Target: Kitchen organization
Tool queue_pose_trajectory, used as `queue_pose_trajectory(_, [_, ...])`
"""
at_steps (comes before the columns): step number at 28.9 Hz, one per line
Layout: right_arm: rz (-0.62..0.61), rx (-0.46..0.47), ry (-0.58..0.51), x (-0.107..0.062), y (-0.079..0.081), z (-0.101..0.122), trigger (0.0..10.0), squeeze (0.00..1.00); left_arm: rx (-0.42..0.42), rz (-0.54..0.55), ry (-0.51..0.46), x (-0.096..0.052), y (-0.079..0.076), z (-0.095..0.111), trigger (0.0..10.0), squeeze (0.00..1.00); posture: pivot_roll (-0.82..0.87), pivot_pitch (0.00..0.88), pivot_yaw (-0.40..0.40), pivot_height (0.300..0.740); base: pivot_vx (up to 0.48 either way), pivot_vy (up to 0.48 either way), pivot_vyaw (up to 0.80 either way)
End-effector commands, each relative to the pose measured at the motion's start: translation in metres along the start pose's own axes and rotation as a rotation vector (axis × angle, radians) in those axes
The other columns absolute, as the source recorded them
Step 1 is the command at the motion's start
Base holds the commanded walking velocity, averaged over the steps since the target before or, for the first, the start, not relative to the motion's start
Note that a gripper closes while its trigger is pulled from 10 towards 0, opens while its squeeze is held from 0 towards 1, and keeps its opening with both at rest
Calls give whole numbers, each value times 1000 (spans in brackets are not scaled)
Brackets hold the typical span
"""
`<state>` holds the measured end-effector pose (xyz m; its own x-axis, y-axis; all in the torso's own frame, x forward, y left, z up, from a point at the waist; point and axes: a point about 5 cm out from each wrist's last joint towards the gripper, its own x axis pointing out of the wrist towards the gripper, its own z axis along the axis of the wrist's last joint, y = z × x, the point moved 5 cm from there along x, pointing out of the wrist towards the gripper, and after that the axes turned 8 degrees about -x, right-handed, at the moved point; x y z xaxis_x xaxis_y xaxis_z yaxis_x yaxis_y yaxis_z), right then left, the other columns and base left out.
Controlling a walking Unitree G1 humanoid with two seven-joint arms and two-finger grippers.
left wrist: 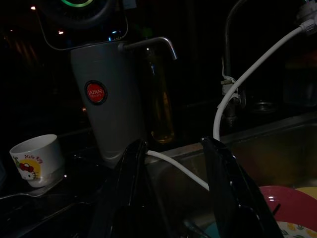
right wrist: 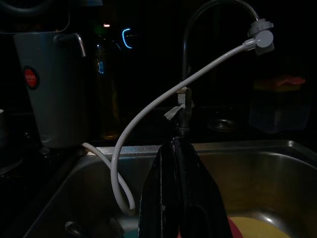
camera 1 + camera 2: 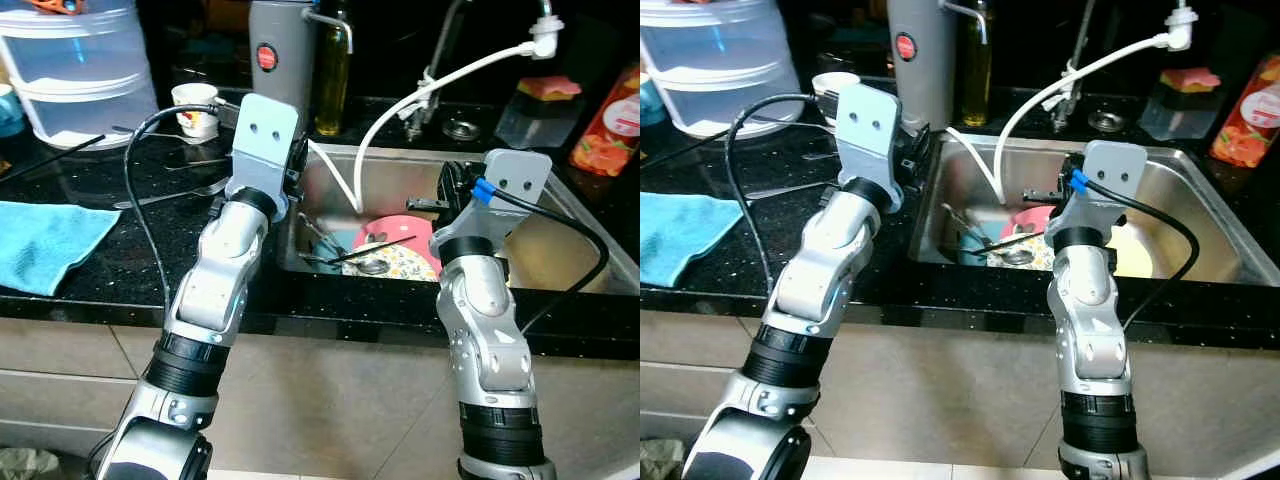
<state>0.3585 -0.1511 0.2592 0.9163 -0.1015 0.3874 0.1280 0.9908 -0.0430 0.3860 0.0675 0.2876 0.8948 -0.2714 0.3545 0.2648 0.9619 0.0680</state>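
Both arms reach over the steel sink (image 3: 570, 255) set in the black counter. In the basin lie a pink plate (image 3: 400, 232), a patterned plate (image 3: 405, 265) with a spoon (image 3: 372, 266) on it, and a yellow plate (image 3: 1132, 252). My left gripper (image 1: 173, 161) stands open over the sink's left rim, nothing between its fingers (image 1: 130, 168). My right gripper (image 2: 173, 145) is shut and empty above the middle of the basin, pointing at the tap (image 2: 185, 74). A white hose (image 3: 400, 110) curves from the tap head down into the sink.
On the counter left of the sink lie a blue cloth (image 3: 45, 240), a fork (image 3: 170, 196), a Hello Kitty cup (image 3: 196, 108) and a stack of clear tubs (image 3: 75, 70). A grey dispenser (image 3: 278, 50) and an oil bottle (image 3: 333, 70) stand behind the rim. A sponge box (image 3: 538, 108) sits at the right.
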Motion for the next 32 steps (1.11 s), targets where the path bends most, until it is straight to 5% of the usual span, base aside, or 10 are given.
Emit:
queue_pose_trajectory(1, [8, 7, -1, -1, 1, 2, 10000, 0, -11, -5, -2, 0, -2, 1, 10000, 0, 149, 0, -45, 740, 0, 0, 0])
queue_pose_trajectory(24, [15, 7, -6, 0, 3, 2, 10000, 0, -18, -8, -3, 0, -2, 1, 10000, 0, 151, 0, -47, 740, 0, 0, 0])
queue_pose_trajectory(32, [15, 6, -6, 1, 2, 3, 10000, 0, -34, -3, -14, 0, -1, 3, 10000, 0, 148, 0, -46, 740, 0, -324, 0])
